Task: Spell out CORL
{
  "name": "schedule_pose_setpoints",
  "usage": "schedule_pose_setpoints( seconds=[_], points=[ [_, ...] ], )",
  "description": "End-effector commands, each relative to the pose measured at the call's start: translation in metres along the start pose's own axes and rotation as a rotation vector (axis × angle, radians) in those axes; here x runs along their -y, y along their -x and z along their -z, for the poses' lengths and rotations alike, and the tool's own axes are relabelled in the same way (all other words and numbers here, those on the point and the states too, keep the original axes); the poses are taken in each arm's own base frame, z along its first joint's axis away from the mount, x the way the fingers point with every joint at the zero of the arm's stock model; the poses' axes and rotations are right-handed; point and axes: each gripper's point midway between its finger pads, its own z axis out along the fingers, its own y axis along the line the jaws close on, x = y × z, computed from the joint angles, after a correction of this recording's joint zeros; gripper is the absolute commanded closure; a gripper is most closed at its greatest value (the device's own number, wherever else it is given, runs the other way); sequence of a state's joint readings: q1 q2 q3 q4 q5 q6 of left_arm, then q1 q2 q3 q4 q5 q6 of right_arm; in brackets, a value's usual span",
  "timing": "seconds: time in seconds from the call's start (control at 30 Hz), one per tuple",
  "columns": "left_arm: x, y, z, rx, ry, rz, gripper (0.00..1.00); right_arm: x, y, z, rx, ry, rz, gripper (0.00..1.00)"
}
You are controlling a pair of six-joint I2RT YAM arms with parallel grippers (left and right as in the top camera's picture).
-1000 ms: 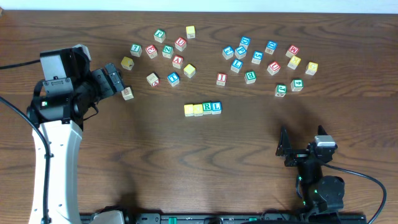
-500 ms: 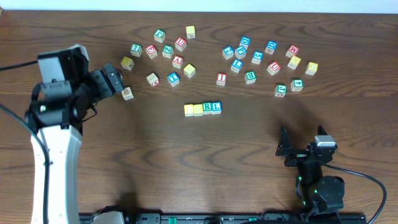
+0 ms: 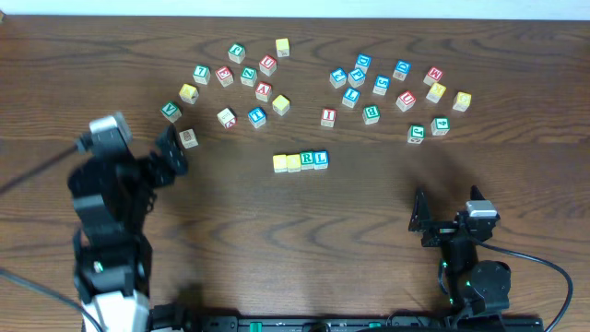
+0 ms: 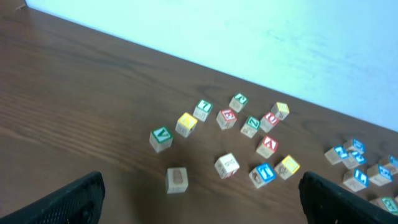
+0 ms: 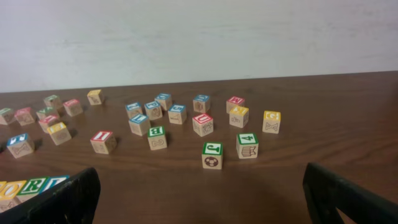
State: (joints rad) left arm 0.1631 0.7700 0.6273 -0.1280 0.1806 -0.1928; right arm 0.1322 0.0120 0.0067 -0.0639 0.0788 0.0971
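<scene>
Pulling back from the loose cubes (image 3: 263, 90), with CORL already spelled.

Draws the left gripper (image 3: 172, 150) away toward its own base, jaws spread wide and holding nothing; uncovers by that a green V cube (image 3: 171, 112) hidden under the arm a moment ago. Keeps the right gripper (image 3: 421, 219) parked near the front of the table (image 3: 369, 277), jaws spread and empty too. Leaves the row of four cubes (image 3: 300, 161) mid-table, touching side by side: yellow, yellow, R, L. Seems finished, nothing more to place.
</scene>
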Motion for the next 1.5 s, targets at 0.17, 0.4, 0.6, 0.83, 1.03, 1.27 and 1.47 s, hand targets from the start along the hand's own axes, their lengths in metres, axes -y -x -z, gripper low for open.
schedule_pose_setpoints(
  seconds=[0.17,0.4,0.6,0.83,1.03,1.27,1.47],
  points=[
    [-0.010,-0.041,0.029,0.138,-0.013,-0.138,0.02,0.001,0.000,0.000,0.001,-0.003,0.008,0.01],
    [-0.026,-0.070,0.037,0.202,0.033,-0.181,0.02,0.001,0.000,0.000,0.001,-0.003,0.008,0.01],
    [-0.037,-0.080,0.038,0.255,0.082,-0.218,0.02,0.001,0.000,0.000,0.001,-0.003,0.008,0.01],
    [-0.035,-0.077,0.039,0.329,0.084,-0.317,0.02,0.001,0.000,0.000,0.001,-0.003,0.008,0.01],
    [-0.037,-0.082,0.037,0.331,0.086,-0.334,0.02,0.001,0.000,0.000,0.001,-0.003,0.008,0.01],
    [-0.041,-0.095,0.034,0.275,0.094,-0.341,0.02,0.001,0.000,0.000,0.001,-0.003,0.008,0.01],
    [-0.045,-0.108,0.030,0.217,0.100,-0.340,0.02,0.001,0.000,0.000,0.001,-0.003,0.008,0.01]
  ],
)
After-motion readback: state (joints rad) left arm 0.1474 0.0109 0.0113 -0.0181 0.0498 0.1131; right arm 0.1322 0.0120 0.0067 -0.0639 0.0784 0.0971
